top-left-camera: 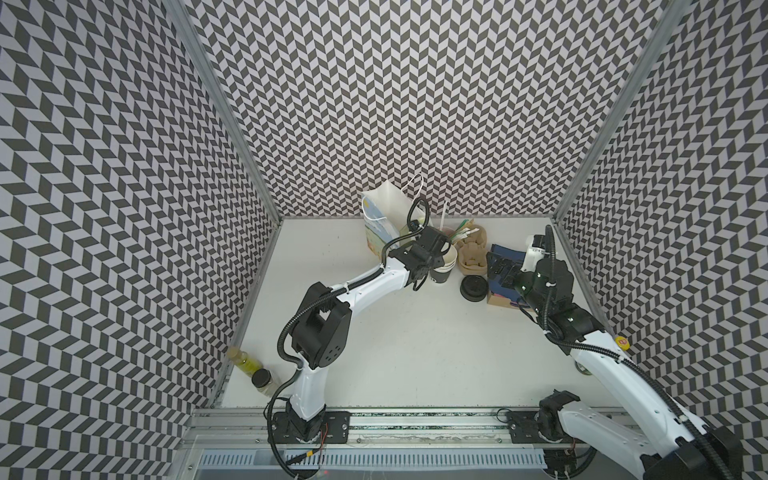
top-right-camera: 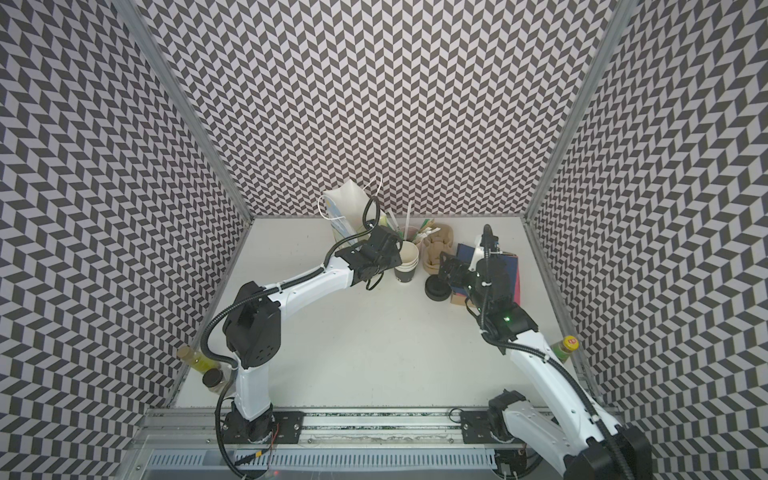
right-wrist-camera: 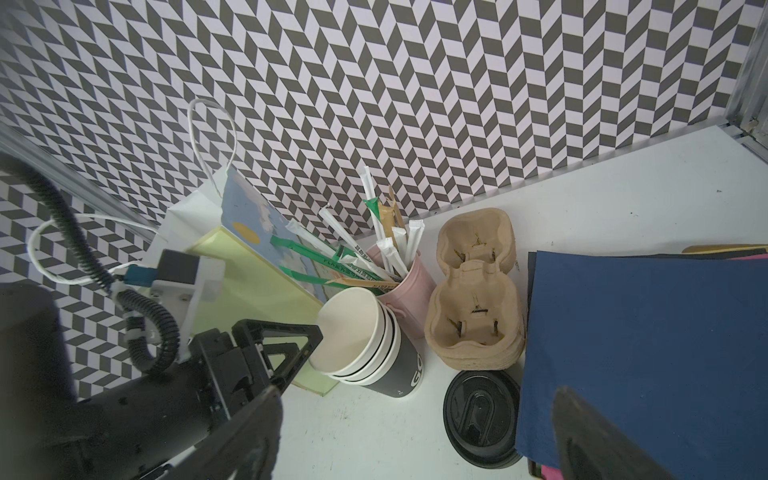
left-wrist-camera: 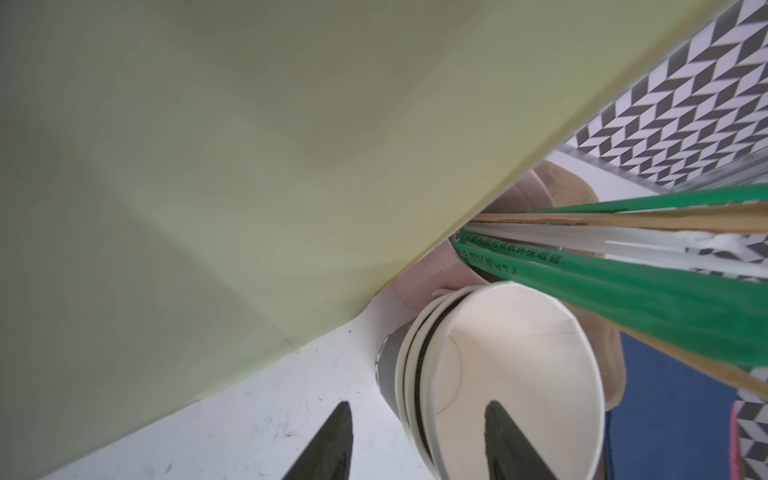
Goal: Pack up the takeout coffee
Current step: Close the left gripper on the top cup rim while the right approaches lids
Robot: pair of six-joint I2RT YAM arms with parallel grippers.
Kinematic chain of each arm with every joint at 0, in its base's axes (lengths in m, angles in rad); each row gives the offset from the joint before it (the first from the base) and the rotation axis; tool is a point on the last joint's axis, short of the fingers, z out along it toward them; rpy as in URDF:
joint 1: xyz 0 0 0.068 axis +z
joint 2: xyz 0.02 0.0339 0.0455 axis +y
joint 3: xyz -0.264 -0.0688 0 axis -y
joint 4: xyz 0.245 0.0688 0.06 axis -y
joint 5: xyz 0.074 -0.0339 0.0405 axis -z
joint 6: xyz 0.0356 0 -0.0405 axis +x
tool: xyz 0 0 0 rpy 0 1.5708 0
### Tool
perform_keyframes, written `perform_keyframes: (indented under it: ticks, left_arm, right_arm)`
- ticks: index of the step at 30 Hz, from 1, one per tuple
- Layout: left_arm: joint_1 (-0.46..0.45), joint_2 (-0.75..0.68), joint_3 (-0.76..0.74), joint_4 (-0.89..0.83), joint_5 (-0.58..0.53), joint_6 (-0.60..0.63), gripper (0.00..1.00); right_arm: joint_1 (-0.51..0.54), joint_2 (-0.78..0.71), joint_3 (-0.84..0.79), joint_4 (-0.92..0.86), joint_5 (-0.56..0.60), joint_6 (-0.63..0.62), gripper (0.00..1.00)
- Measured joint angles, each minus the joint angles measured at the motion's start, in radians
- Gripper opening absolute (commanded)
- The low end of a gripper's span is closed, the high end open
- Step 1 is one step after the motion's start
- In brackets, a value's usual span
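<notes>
Where the white table (top-left-camera: pixel 415 353) meets the back wall, the holdings stand as follows.

- Black paper cups (right-wrist-camera: pixel 399 365) (top-left-camera: pixel 440 272) (top-right-camera: pixel 405 270): a nested stack on the table, cream-white inside. The top cup is empty and has no lid. The stack stands upright.
- Black plastic lid (right-wrist-camera: pixel 478 415) (top-left-camera: pixel 473 286): lies flat on the table, apart from the cups and against the edge of the navy napkins (right-wrist-camera: pixel 644 332).
- Pink cup (right-wrist-camera: pixel 411 282): upright, just behind the cup stack. It holds wrapped straws (right-wrist-camera: pixel 390 249) in white, green and tan paper, fanned outward.
- Pulp carriers (right-wrist-camera: pixel 473 307) (top-left-camera: pixel 471 257): a tan stack between the pink cup and the napkins, with empty wells.
- Gift bag (right-wrist-camera: pixel 249 282) (top-left-camera: pixel 386 216): upright with cord handles, pale yellow on its side panel, just beside the cup stack. Its contents cannot be seen.
- Left gripper (left-wrist-camera: pixel 419 405) (top-left-camera: pixel 440 249): the arm reaches forward and across toward the stack. The jaws are partly parted and straddle the top cup's rim, one finger inside the mouth and one outside. A gap shows on the outer side, so nothing is clamped.
- Right gripper (right-wrist-camera: pixel 417 390): the arm is bent above the napkins. The jaws are spread wide and empty, hovering over the lid and the napkin edge.
</notes>
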Motion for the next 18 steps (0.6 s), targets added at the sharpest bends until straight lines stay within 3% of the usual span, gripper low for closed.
perform_keyframes:
  ticks: [3, 18]
  left_arm:
    - [-0.002, 0.026, 0.032, -0.021, -0.010, 0.003, 0.40]
    - [-0.016, 0.040, 0.093, -0.070, -0.033, 0.002, 0.30]
  right_arm:
    - [0.003, -0.010, 0.000, 0.000, 0.001, -0.003, 0.98]
    - [0.014, -0.015, 0.000, 0.001, 0.007, -0.007, 0.98]
